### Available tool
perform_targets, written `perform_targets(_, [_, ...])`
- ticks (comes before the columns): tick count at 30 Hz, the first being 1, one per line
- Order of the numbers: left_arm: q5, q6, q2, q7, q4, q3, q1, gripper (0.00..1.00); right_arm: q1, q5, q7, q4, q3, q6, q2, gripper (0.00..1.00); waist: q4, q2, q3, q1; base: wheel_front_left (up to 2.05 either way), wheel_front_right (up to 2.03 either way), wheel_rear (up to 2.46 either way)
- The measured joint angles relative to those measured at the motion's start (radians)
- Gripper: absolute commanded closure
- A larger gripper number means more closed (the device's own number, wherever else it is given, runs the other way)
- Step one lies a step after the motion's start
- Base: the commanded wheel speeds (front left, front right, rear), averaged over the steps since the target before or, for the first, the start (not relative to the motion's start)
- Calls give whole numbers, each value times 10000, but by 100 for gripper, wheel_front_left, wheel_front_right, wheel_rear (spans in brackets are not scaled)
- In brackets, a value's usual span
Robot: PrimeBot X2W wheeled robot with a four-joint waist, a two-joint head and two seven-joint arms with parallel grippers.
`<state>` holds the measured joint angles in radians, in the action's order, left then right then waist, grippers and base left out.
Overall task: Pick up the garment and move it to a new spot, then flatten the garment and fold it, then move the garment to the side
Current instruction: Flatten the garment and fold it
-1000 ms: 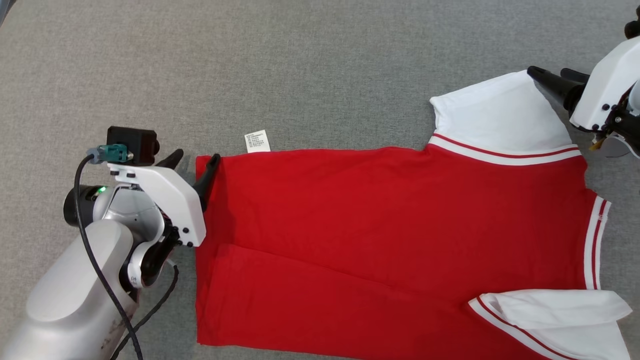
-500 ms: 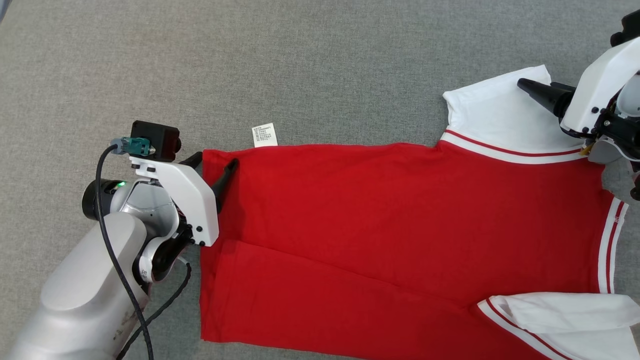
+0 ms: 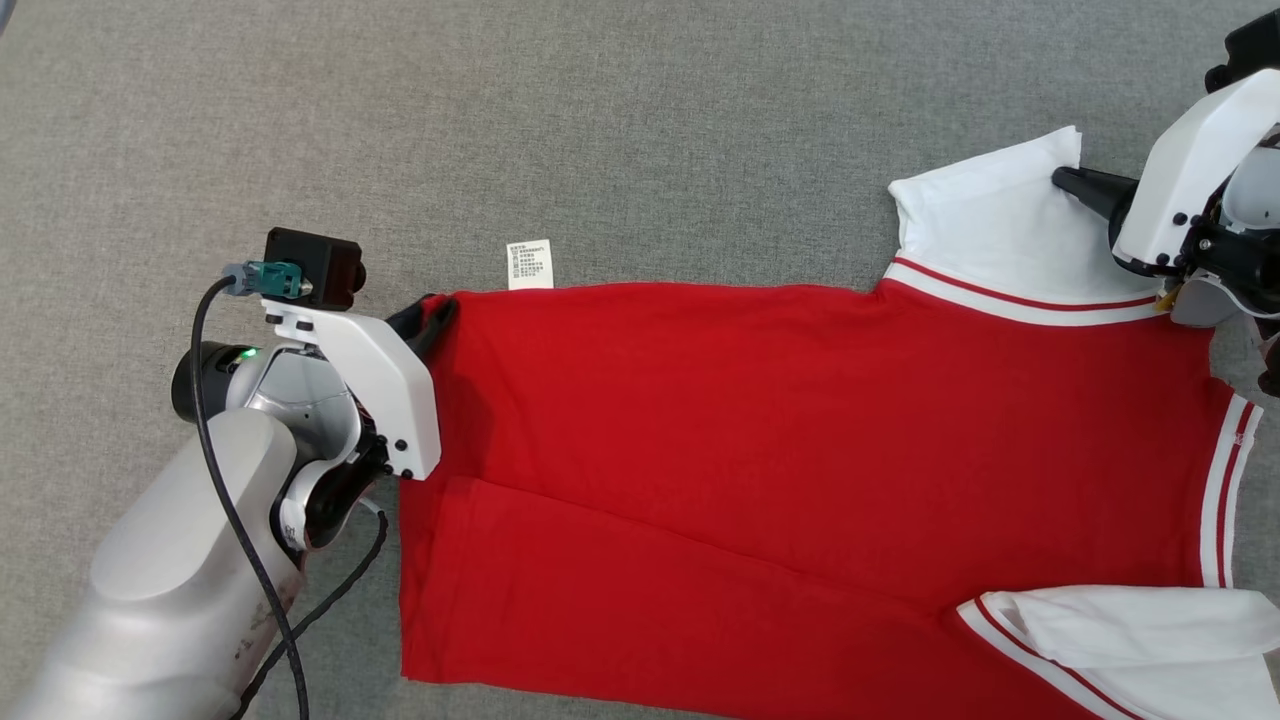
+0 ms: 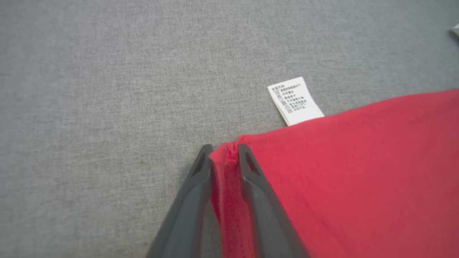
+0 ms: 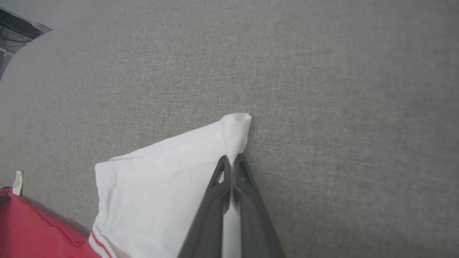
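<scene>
The garment is a red shirt with white sleeves, spread flat on grey cloth. My left gripper is shut on the shirt's far left hem corner; in the left wrist view red fabric bunches between the two dark fingers. My right gripper is shut on the outer corner of the far white sleeve. The right wrist view shows that sleeve corner pinched at the fingertips. A second white sleeve lies folded at the near right.
A white care label sticks out from the shirt's far edge, close to the left gripper. Grey cloth surface stretches beyond the shirt. A red-and-white striped band edges the shirt on the right.
Both grippers went from open to shut on the shirt: the left on the hem corner, the right on the sleeve corner. The head camera shifted slightly.
</scene>
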<state>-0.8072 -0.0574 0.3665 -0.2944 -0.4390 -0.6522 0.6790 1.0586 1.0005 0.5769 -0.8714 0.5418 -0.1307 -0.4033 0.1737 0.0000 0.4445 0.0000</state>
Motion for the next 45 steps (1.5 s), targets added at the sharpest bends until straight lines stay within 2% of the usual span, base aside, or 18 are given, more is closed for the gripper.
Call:
perform_targets(17, [-50, -42, 132, 180, -121, -25, -204, 100, -324, 1246, -1129, 773, 955, 2, -336, 100, -254, 0, -559, 0, 0, 0, 0])
perform_targets(31, [-291, -247, 757, 79, 518, 29, -1209, 100, -1278, 2633, -1588, 1967, 1760, 2, -780, 100, -678, 0, -1623, 0, 0, 0, 0])
perform_targets(45, [-506, -761, 1883, -320, 1630, 92, -2632, 100, -2250, 3344, -1670, 3097, 2717, 2, -1287, 100, -1289, 0, -2580, 0, 0, 0, 0])
